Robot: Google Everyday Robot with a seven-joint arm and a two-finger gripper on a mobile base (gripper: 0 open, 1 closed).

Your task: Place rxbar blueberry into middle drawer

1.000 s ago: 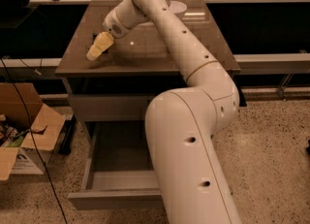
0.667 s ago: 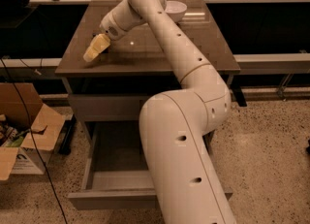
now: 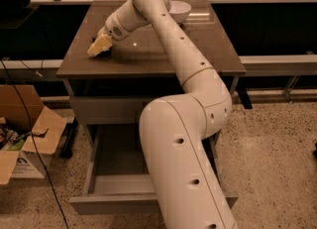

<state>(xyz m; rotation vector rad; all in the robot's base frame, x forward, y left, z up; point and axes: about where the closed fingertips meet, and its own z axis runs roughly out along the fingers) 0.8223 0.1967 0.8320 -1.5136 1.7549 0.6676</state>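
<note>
My gripper [image 3: 99,46] is low over the left part of the brown cabinet top [image 3: 163,49], its cream tip pointing down and left, close to the surface. A small dark sliver [image 3: 92,38] shows just behind the tip; it may be the rxbar blueberry, but most of it is hidden. The middle drawer [image 3: 111,204] is pulled out at the bottom, and its grey interior [image 3: 116,156] looks empty where it shows. My arm's large lower link covers the drawer's right half.
A white bowl [image 3: 179,10] stands at the back of the cabinet top. A shut plain drawer front [image 3: 106,108] sits above the open drawer. An open cardboard box [image 3: 25,141] and a black cable [image 3: 29,124] are on the floor to the left.
The arm has swung a little to the left and the gripper has shifted slightly over the left part of the top. The drawer has stayed open.
</note>
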